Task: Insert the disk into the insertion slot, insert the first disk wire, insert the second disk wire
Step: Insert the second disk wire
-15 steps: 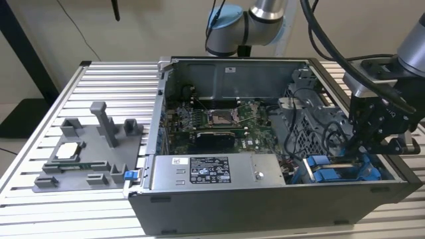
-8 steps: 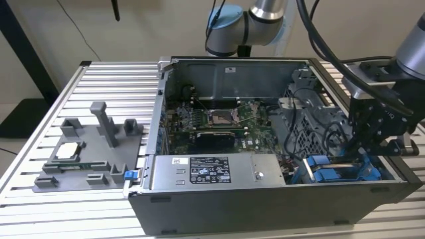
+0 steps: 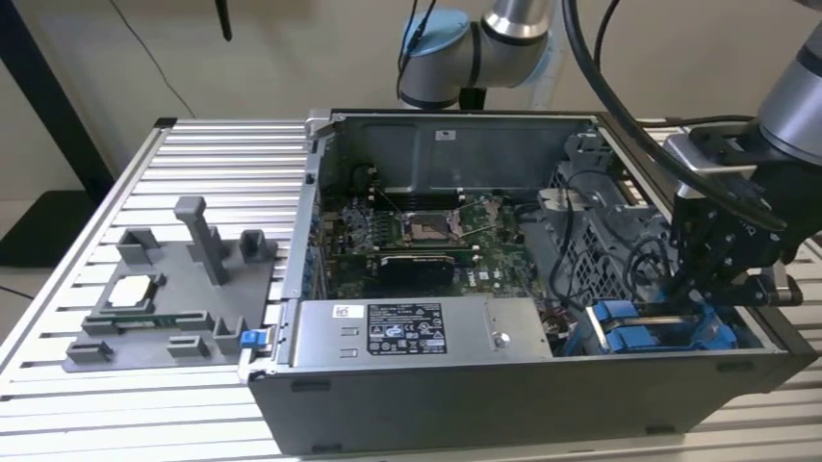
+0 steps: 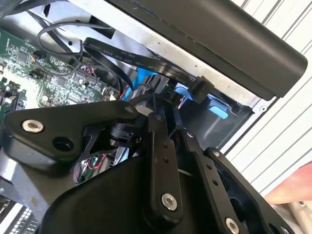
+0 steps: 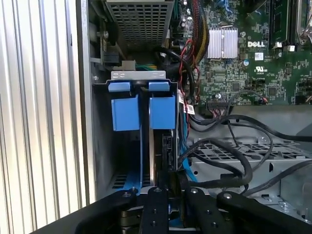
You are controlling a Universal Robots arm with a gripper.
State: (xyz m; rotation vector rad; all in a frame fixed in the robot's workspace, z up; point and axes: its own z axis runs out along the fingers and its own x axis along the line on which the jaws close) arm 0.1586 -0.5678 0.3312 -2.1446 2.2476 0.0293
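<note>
At the exterior view's right, inside the open computer case, my gripper reaches down into the insertion slot, a grey cage with blue tabs. In the first wrist view the cage wall carries two blue tabs. The disk stands edge-on in the bay under the right tab, with its blue carrier beside it. My gripper sits against that edge with fingers drawn together; I cannot tell whether they pinch anything. In the second wrist view, a flat black wire ending in a connector hangs just beyond my gripper.
Black cable bundles loop over the perforated cage beside the slot. The motherboard fills the case floor, and the silver power-supply box lies along its front. A grey fixture with a chip rests on the slatted table at the exterior view's left.
</note>
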